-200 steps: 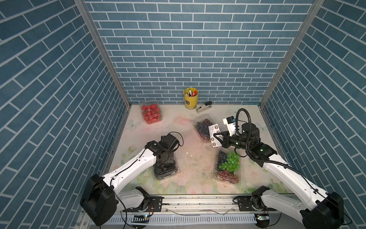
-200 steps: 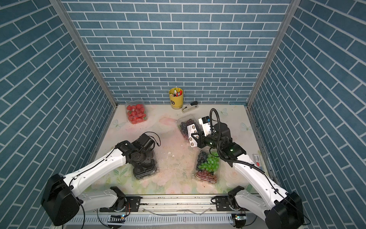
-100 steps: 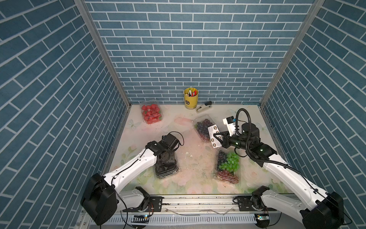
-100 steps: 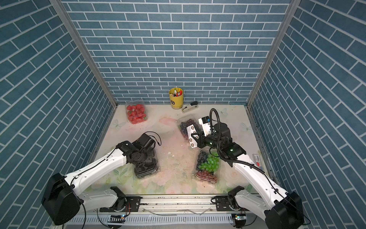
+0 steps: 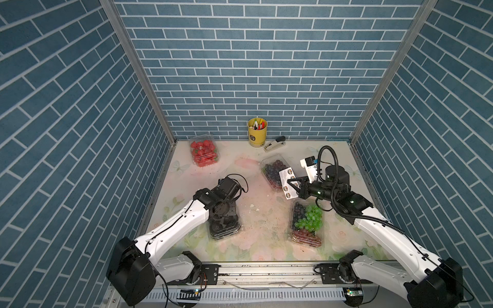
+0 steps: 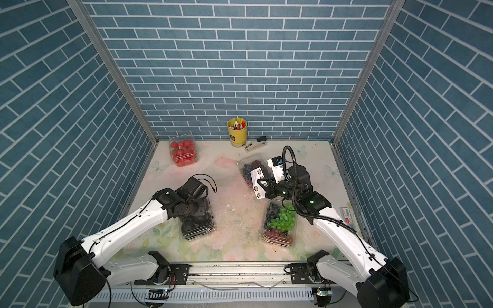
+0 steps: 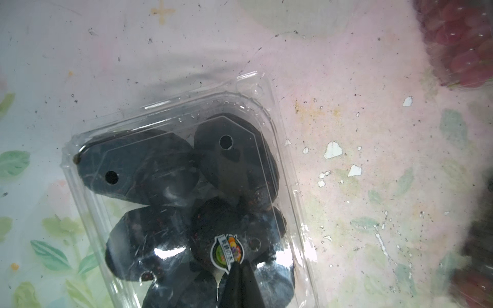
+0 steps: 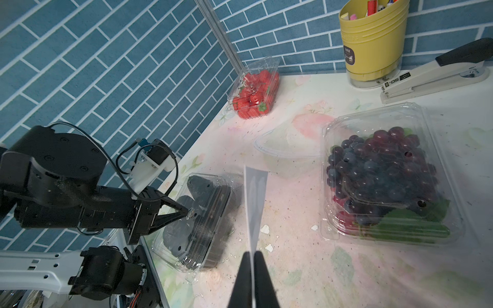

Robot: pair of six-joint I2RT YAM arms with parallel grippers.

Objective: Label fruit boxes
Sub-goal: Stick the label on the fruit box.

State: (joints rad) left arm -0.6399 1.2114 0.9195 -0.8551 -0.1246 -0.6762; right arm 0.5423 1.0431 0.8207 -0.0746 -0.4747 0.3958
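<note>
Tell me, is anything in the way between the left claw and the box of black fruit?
No, nothing visible is in the way. The left claw is shut, and its tips are right at the lid of the black fruit box. They are touching a round sticker there.

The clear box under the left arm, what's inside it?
Big black fruits fill the clear box. A round sticker sits on its lid, by the shut left gripper. Anything beneath the top fruits is hidden.
</note>
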